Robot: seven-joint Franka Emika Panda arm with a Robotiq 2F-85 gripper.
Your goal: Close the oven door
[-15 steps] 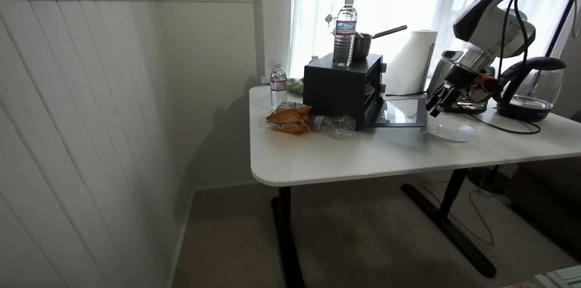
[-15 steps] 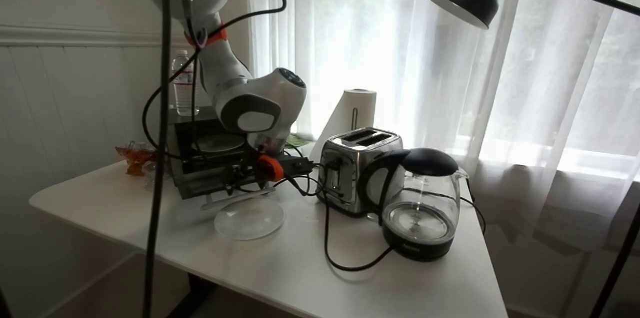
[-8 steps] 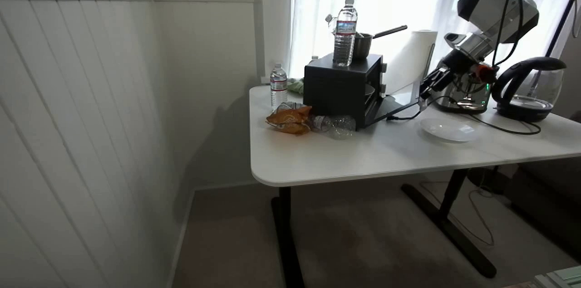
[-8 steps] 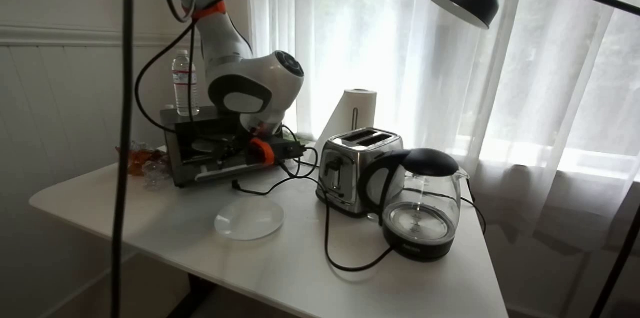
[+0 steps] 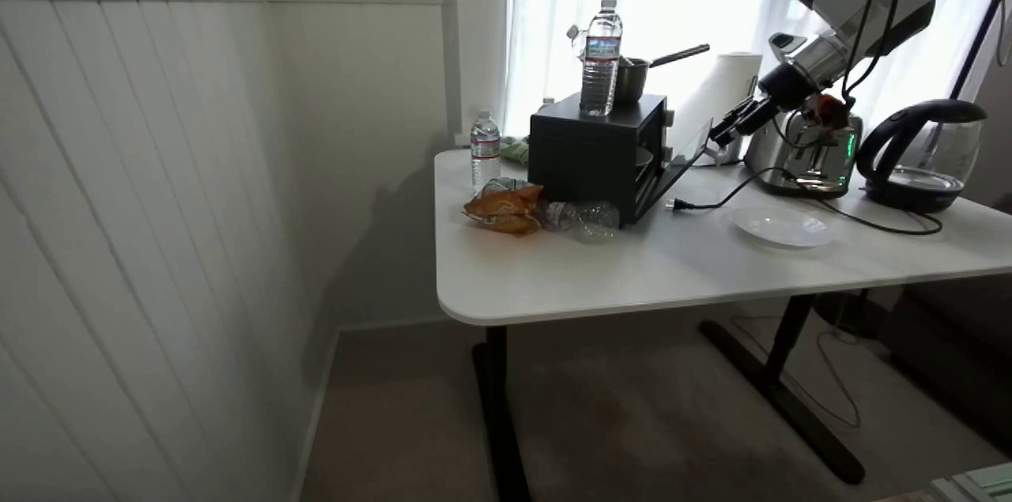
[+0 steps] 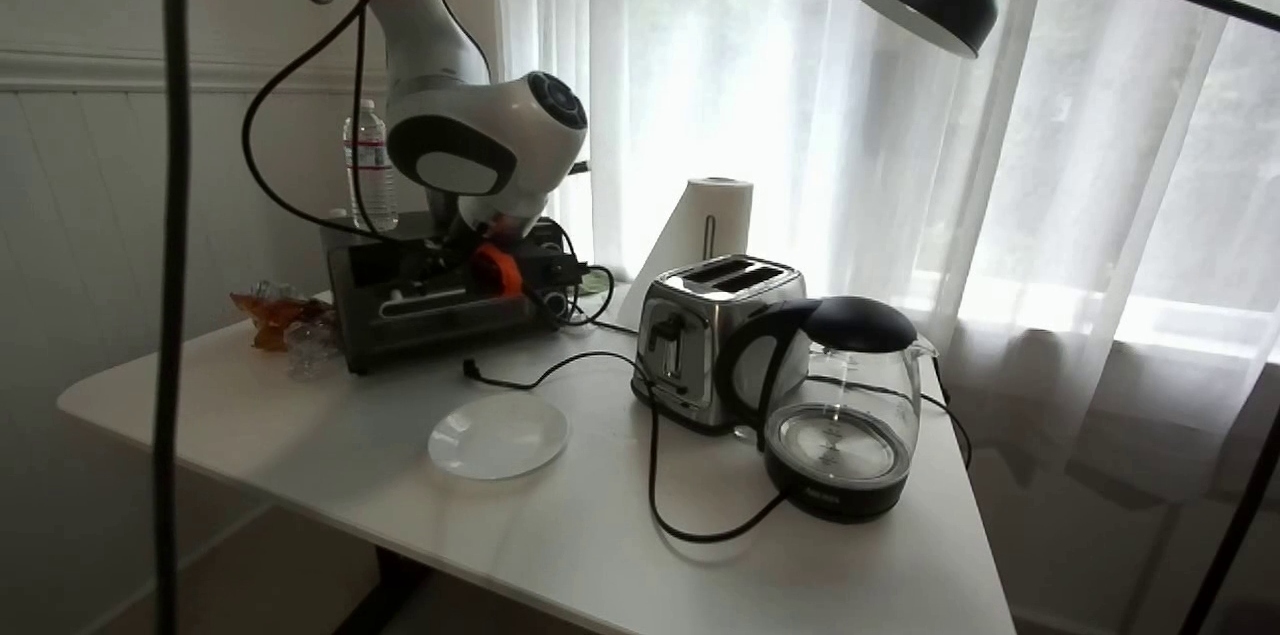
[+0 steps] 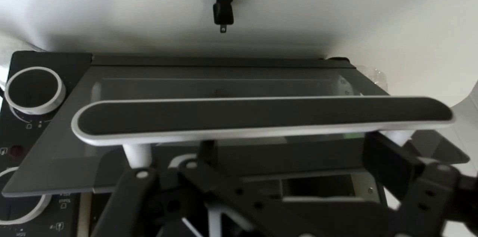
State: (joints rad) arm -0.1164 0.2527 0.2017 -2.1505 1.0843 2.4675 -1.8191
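The black toaster oven (image 5: pixel 581 162) stands on the white table. Its dark-framed glass oven door (image 5: pixel 674 172) is partly open, tilted steeply up from its lower hinge. In the wrist view the door (image 7: pixel 56 147) shows upside down with its long pale-edged handle (image 7: pixel 261 115). My gripper (image 5: pixel 718 137) is at the door's upper free edge in an exterior view. In the wrist view my gripper (image 7: pixel 295 155) has its fingers apart, with the fingertips beside the handle at the door's outer face and nothing between them. Exact contact is hard to tell. The arm partly hides the oven in an exterior view (image 6: pixel 365 315).
A water bottle (image 5: pixel 601 67) and a pot (image 5: pixel 630 81) stand on the oven. A chrome toaster (image 6: pixel 690 335), kettle (image 6: pixel 840 445), plate (image 6: pixel 498 437) and loose plug (image 7: pixel 223 9) are in front. An orange bag (image 5: pixel 504 209) lies beside the oven. A paper towel roll stands behind.
The oven door has swung up from lying flat to a steep tilt. My gripper has moved up and toward the oven with it. The plug and cord on the table are now uncovered.
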